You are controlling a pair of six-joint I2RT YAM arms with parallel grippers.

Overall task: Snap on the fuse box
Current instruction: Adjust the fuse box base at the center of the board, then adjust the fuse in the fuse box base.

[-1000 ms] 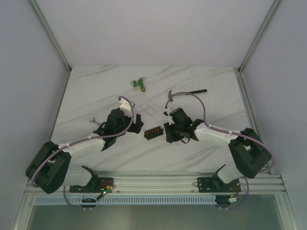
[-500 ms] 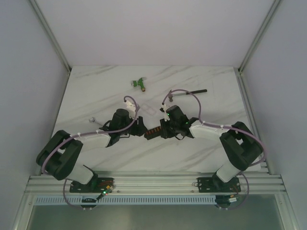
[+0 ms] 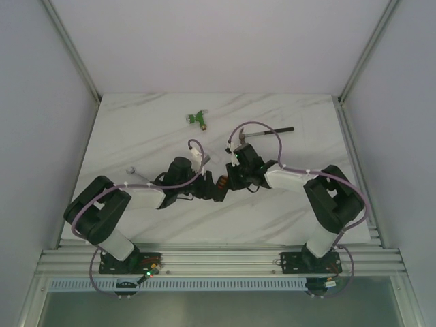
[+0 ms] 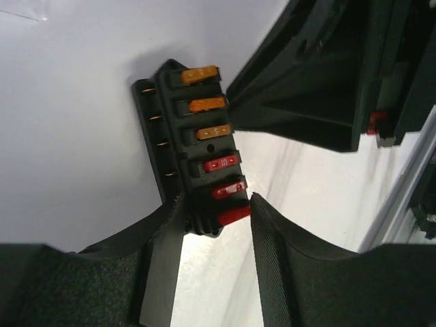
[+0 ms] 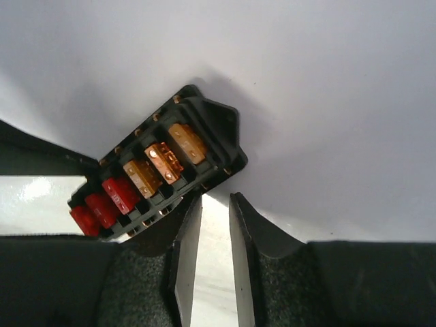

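The fuse box [image 3: 219, 184] is a small black block with a row of orange and red fuses. It sits mid-table between both grippers. In the left wrist view the fuse box [image 4: 194, 146] has its red-fuse end between my left gripper's [image 4: 216, 212] fingertips, which touch both of its sides. The right arm's black finger [image 4: 286, 102] presses the box's orange-fuse side. In the right wrist view the fuse box [image 5: 157, 174] lies just up-left of my right gripper [image 5: 215, 199]. Those jaws stand a narrow gap apart with only table between them, the left tip against the box's edge.
A hammer [image 3: 267, 131] with a black handle lies behind the right arm. A green part [image 3: 198, 118] rests farther back. A small silver piece [image 3: 131, 170] lies behind the left arm. Metal frame posts line both sides.
Both grippers have come together from either side onto the fuse box. The box has turned and shifted slightly right. Both pairs of jaws have narrowed, the left one markedly.
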